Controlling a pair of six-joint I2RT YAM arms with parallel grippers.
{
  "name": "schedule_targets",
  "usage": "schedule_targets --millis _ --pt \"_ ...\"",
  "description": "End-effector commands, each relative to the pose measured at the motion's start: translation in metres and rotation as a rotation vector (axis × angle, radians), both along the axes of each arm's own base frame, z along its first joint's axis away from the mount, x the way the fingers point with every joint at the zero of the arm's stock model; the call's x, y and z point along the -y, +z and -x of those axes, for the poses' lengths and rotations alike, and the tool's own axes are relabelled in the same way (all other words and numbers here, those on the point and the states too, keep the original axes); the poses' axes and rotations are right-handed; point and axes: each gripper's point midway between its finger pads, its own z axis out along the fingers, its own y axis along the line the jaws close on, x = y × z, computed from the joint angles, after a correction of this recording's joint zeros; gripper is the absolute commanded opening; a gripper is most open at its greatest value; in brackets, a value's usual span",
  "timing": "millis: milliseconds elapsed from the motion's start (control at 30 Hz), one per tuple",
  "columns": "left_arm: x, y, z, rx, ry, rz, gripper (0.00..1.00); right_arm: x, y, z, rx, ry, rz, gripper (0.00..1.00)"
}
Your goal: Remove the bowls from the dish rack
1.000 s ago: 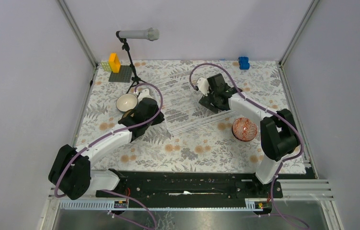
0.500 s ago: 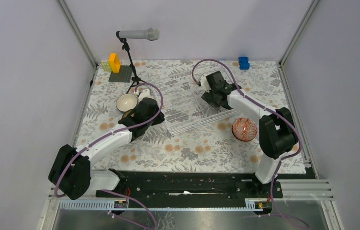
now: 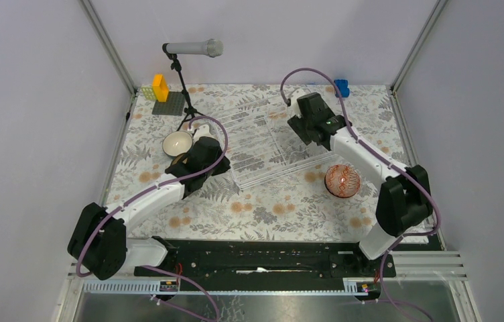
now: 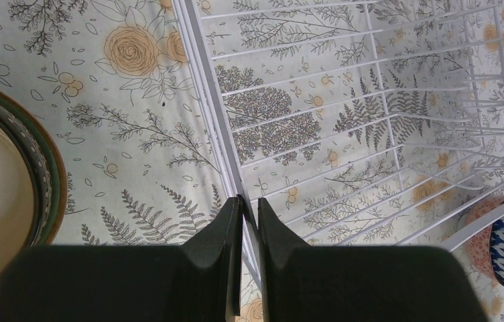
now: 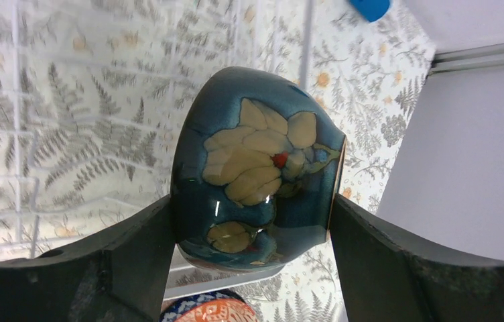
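Note:
The dish rack [image 3: 263, 144] of thin white wire lies mid-table. My left gripper [image 4: 249, 204] is shut on a wire of its left rim [image 4: 204, 74], seen from above at the left gripper [image 3: 217, 159]. My right gripper [image 5: 253, 208] is shut on a dark teal bowl [image 5: 256, 168] with gold flowers, held on its side above the rack's far right part. From above, the right gripper [image 3: 306, 115] hides that bowl. A white-inside bowl [image 3: 177, 143] sits left of the rack. A red-orange patterned bowl [image 3: 342, 180] sits to its right.
A microphone [image 3: 192, 48] on a black stand rises at the back left, next to a grey baseplate [image 3: 169, 104] with a yellow brick. A blue block [image 3: 341, 88] lies at the back right. Enclosure walls stand close on both sides.
My right gripper has closed on the dark teal bowl and moved up and toward the back right with it. The left arm has not moved.

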Motion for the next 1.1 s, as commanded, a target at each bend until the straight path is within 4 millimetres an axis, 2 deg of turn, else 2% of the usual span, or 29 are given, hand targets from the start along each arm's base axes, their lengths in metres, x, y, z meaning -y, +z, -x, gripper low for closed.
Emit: schedule_targets --millis 0,133,233,367,467,567,833,1000,1067 --pt "0.006 0.03 -0.004 0.077 -0.032 0.046 0.05 0.007 0.095 -0.016 0.358 -0.14 -0.205 0.57" --pt "0.005 0.031 -0.002 0.078 -0.03 0.044 0.06 0.008 0.12 -0.012 0.49 -0.173 -0.366 0.57" --pt "0.005 0.032 -0.002 0.077 -0.03 0.045 0.06 0.011 0.131 -0.011 0.518 -0.193 -0.479 0.56" --pt "0.005 0.033 -0.001 0.078 -0.031 0.049 0.06 0.024 0.135 -0.012 0.517 -0.249 -0.627 0.52" --pt "0.005 0.034 -0.001 0.081 -0.03 0.053 0.06 0.024 0.133 -0.011 0.467 -0.229 -0.792 0.51" --pt "0.005 0.033 0.0 0.077 -0.031 0.055 0.06 0.018 0.135 -0.011 0.439 -0.174 -0.921 0.49" --pt "0.006 0.033 0.001 0.074 -0.033 0.066 0.06 -0.019 0.134 -0.002 0.295 -0.016 -1.173 0.47" --pt "0.006 0.034 0.002 0.076 -0.033 0.068 0.06 -0.037 0.124 0.001 0.207 0.019 -1.281 0.46" --pt "0.003 0.035 0.003 0.075 -0.022 0.061 0.1 -0.046 0.122 0.004 0.161 0.046 -1.336 0.45"
